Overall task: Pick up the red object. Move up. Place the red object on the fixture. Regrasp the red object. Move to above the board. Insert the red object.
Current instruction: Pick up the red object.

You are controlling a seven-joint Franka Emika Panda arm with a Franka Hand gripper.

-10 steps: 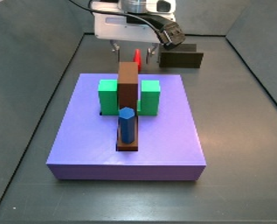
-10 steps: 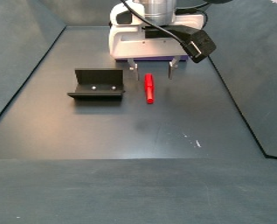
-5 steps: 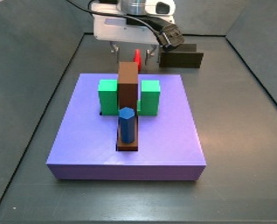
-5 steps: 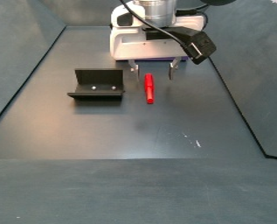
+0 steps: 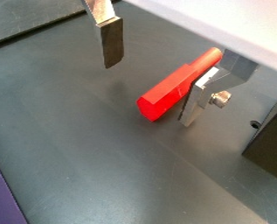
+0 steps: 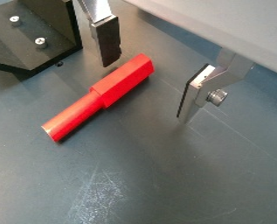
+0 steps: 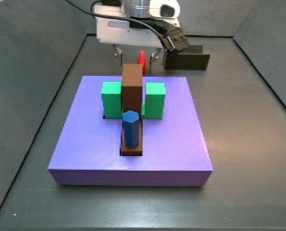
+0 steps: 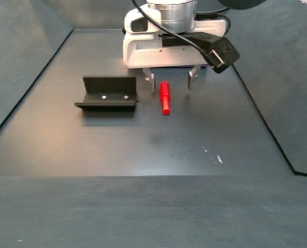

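The red object (image 8: 165, 97) lies flat on the dark floor, a thin stick with one thicker end (image 6: 120, 79). My gripper (image 8: 170, 77) hangs low over that thicker end and is open. In both wrist views the two silver fingers (image 5: 110, 39) stand on either side of the red object (image 5: 176, 90) with clear gaps, gripping nothing. The gripper (image 6: 152, 66) sits beside the fixture (image 6: 30, 31), a dark bracket on the floor (image 8: 107, 94). In a side view the purple board (image 7: 170, 144) fills the foreground and its brown bar hides a small part of the red object (image 7: 142, 58).
On the board stand two green blocks (image 7: 111, 99), a brown bar (image 7: 132, 95) and a blue peg (image 7: 131, 129). Dark walls enclose the floor on three sides. The fixture (image 7: 188, 60) sits behind the board next to the gripper (image 7: 135, 56).
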